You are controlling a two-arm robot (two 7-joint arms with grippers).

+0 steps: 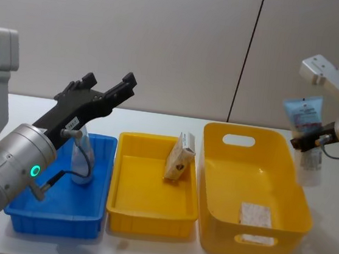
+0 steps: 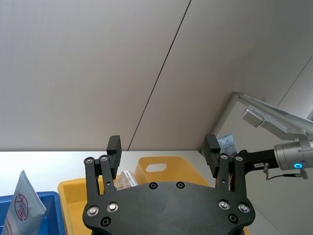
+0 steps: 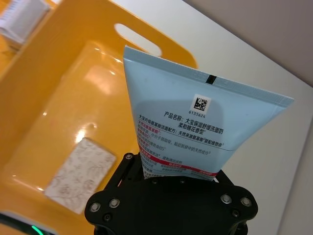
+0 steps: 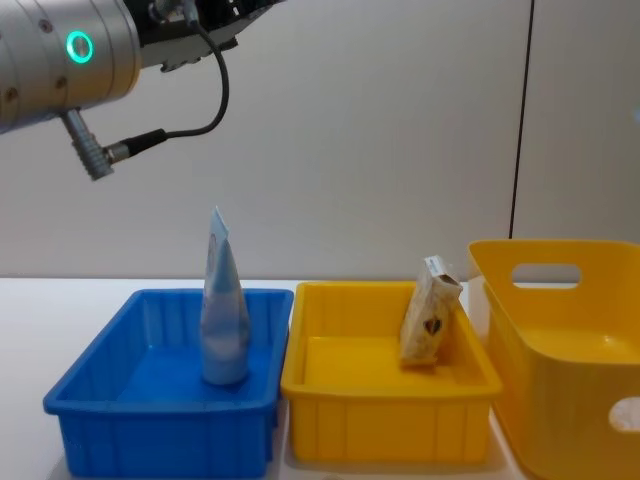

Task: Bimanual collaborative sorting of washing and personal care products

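Right gripper (image 3: 171,174) fingers clamped on the middle of a soft, light squeeze tube (image 3: 195,122) held just right of the big yellow bin (image 1: 254,192), likely best gripped there; left gripper (image 2: 166,152) empty, fingers wide apart, far left of that bin.

The pale blue squeeze tube (image 3: 195,125) clamped in the right hand (image 3: 171,183) carries printed text: a small square data-matrix code with the number 6135624 beneath it, then lines of Chinese product information beginning 产品名称 in dark type, with further small lines in red lower down that are too fine to read. The leaning cream carton (image 1: 179,157) in the small yellow bin (image 1: 125,202) shows a small dark logo, not legible.
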